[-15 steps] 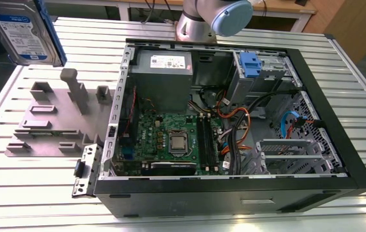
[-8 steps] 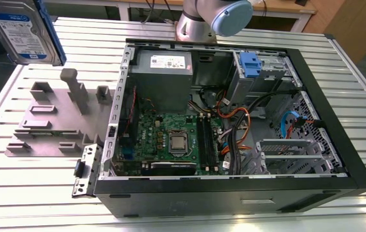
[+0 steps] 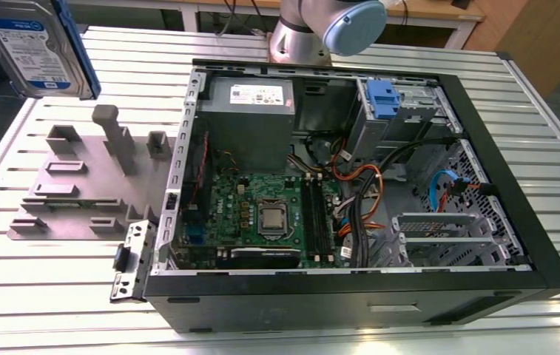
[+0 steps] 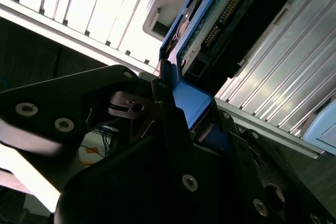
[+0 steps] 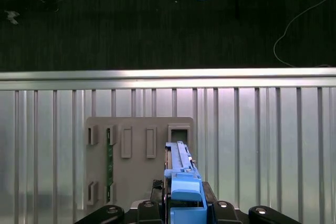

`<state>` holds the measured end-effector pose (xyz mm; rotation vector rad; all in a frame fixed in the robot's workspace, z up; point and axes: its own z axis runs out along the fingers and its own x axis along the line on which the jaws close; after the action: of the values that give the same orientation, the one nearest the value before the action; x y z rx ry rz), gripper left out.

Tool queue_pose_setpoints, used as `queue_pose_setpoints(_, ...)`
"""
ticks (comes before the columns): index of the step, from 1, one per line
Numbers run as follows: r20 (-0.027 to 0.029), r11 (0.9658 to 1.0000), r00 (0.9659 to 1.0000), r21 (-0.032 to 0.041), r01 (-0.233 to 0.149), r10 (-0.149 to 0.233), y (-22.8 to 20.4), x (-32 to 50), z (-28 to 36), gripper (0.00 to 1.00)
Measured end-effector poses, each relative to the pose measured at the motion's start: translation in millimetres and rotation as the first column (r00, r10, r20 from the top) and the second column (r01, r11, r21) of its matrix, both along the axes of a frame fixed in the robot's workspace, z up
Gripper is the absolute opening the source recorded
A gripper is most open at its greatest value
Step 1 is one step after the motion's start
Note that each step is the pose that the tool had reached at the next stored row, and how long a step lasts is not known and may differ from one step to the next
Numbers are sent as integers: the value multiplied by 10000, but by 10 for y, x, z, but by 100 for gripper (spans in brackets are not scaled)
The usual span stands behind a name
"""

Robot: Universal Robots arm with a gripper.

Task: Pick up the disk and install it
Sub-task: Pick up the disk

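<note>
The disk (image 3: pixel 33 46), silver-grey with a white and blue label and a blue bracket, hangs high above the table at the exterior view's upper left, over the grey fixture plate (image 3: pixel 72 188). In the second wrist view the disk (image 4: pixel 220 9) shows its circuit-board side, and my gripper (image 4: pixel 185 103) is shut on the blue bracket at its end. In the first wrist view the disk (image 5: pixel 180 169) stands edge-on between my gripper's (image 5: pixel 184 203) black fingers, above the fixture plate (image 5: pixel 137 129).
An open computer case (image 3: pixel 516 200) lies on the slatted metal table (image 3: pixel 23 296), with motherboard, cables and a drive bay with a blue latch (image 3: pixel 382 100) at its far side. The arm's base (image 3: pixel 324 29) stands behind the case. Past the table edge lies dark floor (image 5: pixel 157 24).
</note>
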<state>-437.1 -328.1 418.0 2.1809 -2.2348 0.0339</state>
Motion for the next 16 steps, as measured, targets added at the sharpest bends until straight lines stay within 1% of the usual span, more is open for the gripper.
queue_pose_setpoints(13,1,10000,10000,-21,0,0,0,0,42,36)
queue_pose_setpoints(14,0,10000,10000,-88,0,0,0,0,185,36)
queue_pose_setpoints(16,0,10000,10000,-92,0,0,0,0,191,36)
